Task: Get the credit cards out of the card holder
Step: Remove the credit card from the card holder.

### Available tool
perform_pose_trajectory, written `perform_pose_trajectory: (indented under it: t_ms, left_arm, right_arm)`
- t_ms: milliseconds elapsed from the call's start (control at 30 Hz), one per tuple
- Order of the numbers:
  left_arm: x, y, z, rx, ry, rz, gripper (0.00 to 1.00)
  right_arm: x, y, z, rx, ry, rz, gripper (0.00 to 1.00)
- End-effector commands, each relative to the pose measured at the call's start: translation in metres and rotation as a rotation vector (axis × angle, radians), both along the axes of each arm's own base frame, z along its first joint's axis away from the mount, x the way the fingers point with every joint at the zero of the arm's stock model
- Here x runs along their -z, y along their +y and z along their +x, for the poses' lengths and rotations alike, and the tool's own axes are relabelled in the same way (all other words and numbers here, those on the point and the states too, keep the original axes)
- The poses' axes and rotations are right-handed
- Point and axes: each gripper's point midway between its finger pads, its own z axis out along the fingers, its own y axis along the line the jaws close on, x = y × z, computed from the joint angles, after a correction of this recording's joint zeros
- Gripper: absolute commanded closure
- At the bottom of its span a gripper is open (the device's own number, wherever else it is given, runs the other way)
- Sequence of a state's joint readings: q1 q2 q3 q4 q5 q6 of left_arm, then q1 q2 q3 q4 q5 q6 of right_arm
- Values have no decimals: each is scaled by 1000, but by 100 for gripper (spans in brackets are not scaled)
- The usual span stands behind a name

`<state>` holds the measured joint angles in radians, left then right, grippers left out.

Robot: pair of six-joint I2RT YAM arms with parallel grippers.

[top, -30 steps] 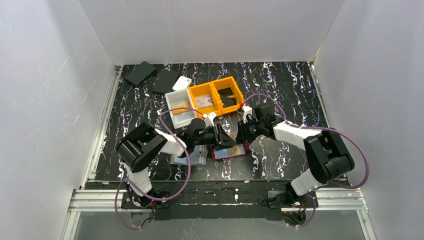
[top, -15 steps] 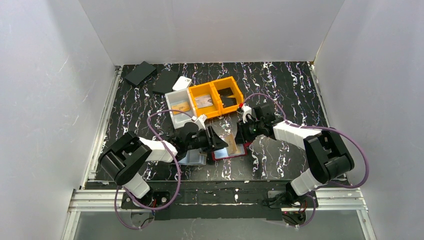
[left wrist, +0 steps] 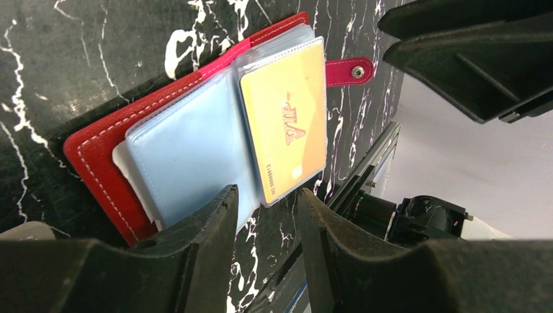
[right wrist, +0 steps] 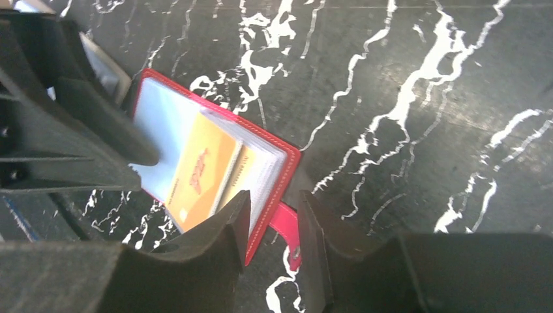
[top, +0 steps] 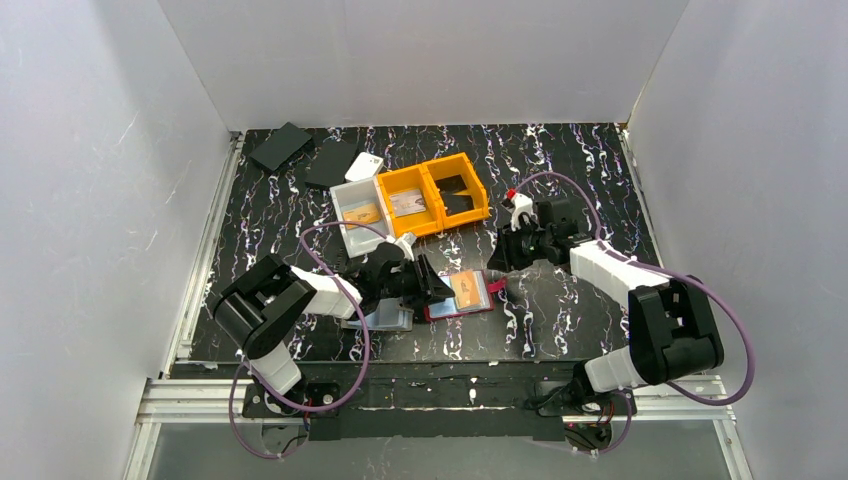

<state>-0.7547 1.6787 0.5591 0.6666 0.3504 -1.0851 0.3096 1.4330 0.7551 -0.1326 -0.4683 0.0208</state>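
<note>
Pinning the card holder (top: 462, 295) flat is what I am aiming at with my left end effector (left wrist: 267, 195). Its fingers are standing slightly apart with nothing between them, and in the right wrist view one tip seems to be resting on the blue sleeve (left wrist: 189, 156) of the left page. The holder is lying open on the bench (top: 560, 170), close to the near edge and about midway along it, with its snap strap (left wrist: 349, 70) pointing toward the right edge. A yellow card (right wrist: 199, 173) is showing in the uppermost clear sleeve.

To do this well, I judge, I should be pressing on the left page only and leaving that sleeve's mouth free. My right end effector (right wrist: 274, 199) could then nip the card's edge and draw it along the sleeve without dragging the holder. It is hovering just beside the holder toward the far right corner, not touching it, fingers narrowly parted and empty.

My left arm is reaching low along the near edge. My right arm is bending in from the right edge, wrist tipping down toward the strap.
</note>
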Motion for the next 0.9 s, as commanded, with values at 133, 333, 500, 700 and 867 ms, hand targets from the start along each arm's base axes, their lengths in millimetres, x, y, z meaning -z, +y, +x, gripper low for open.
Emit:
perform_pose_trajectory:
  t_ms: [133,333,500,700,867]
  left_arm:
    - [-13,-6,10,-6,-28,-19,62]
    - [-9,-7,12,-17,-13,-12,62]
    - [-2,-7,14,-38,13,-4,62]
    - [3,-7,16,-58,39,2,62]
    - [6,-7,15,-63,58,4,62]
  right_arm:
    - [-8,19,-13,-147,-30,32,51]
    - [4,24,-17,-180,-30,-46,43]
    - [17,22,-16,-174,-16,-112,44]
    - [26,22,-17,-171,-5,-159,47]
    - [30,24,-18,-180,2,-174,48]
